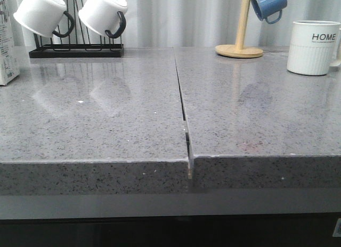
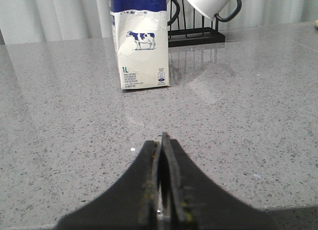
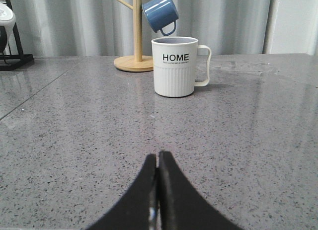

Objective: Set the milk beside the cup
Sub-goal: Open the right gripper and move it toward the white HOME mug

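Countertop [image 1: 106,113] of grey speckled stone, split by a seam down its middle, carries the milk [image 1: 7,44] upright at its far left edge, just beside a black wire rack [image 1: 74,49] hung with white mugs, and well apart from the cup [image 1: 313,47], which stands upright at the far right near a wooden mug tree [image 1: 241,44] holding a blue mug [image 1: 269,4]. Neither carton nor cup is touched, and the left gripper [image 2: 163,140] and right gripper [image 3: 158,158] each point level short of the counter's front edge with fingers pressed together on nothing.
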### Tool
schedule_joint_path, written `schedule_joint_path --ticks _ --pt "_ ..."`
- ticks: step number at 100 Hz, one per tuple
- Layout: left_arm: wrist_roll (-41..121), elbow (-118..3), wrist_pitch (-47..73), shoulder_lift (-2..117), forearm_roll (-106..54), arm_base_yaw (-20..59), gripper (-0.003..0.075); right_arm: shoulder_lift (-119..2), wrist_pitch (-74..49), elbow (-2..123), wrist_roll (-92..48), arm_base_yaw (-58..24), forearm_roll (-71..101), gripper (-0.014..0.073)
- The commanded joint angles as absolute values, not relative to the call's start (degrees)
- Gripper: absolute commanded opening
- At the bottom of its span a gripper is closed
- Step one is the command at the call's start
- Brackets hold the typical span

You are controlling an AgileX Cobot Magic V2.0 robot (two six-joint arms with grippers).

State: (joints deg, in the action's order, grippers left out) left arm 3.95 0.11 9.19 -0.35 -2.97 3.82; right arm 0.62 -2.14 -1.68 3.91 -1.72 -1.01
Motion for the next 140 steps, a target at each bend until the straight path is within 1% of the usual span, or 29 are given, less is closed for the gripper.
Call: schedule_joint_path --ticks 1,20,34,58,66,79,98,103,108,115,120,123,125,130,140 --pt "3.56 2.50 4.45 -2.10 -3.59 3.68 -0.0021 1.74 1.97 -0.56 3.68 -1.31 -0.90 -0.0046" --pt "3.56 2.50 4.45 -2.10 -3.59 3.68 -0.0021 1.69 0.00 -0.13 3.68 -1.31 -0.90 -0.0046" --pt "3.56 2.50 4.45 -2.10 -3.59 3.68 -0.0021 0.22 -3.75 5.13 3.68 -1.31 -0.90 -0.0046" --pt "3.56 2.50 4.45 -2.10 -3.59 3.68 -0.0021 -11.49 -11.57 18.05 3.68 -1.31 -0.90 -0.0046" --pt "3.56 2.50 4.45 -2.10 -3.59 3.68 -0.0021 -16.20 -8.92 20.38 3.68 -1.31 -0.90 -0.0046" --pt "3.56 2.50 4.45 -2.10 -3.59 3.68 -0.0021 -21.89 -0.34 21.26 3.75 -1.31 -0.90 -0.0044" --pt "3.56 2.50 4.45 -2.10 -3.59 3.68 -0.0021 -31.42 9.08 21.26 3.83 -1.31 -0.77 -0.0002" --pt "3.56 2.50 4.45 -2.10 -3.59 3.68 -0.0021 -34.01 10.99 21.31 3.83 -1.31 -0.77 0.0024" --pt "3.56 2.50 4.45 -2.10 -3.59 3.68 -0.0021 -37.10 12.62 21.39 3.83 -1.31 -0.77 0.0075" --pt "3.56 2.50 4.45 -2.10 -3.59 3.68 -0.0021 -40.93 14.27 22.03 3.83 -1.31 -0.77 0.0206" --pt "3.56 2.50 4.45 -2.10 -3.59 3.68 -0.0021 -43.48 14.72 22.83 3.83 -1.31 -0.77 0.0336" --pt "3.56 2.50 4.45 -2.10 -3.59 3.68 -0.0021 -44.50 14.80 23.39 3.83 -1.31 -0.77 0.0381" --pt "3.56 2.50 4.45 -2.10 -3.59 3.68 -0.0021 -46.13 14.80 23.81 3.83 -1.31 -0.77 0.0432" --pt "3.56 2.50 4.45 -2.10 -3.59 3.68 -0.0021 -48.32 14.80 24.85 3.83 -1.31 -0.77 0.0474" --pt "3.56 2.50 4.45 -2.10 -3.59 3.68 -0.0021 -53.19 15.20 27.39 3.83 0.06 -0.77 0.0449"
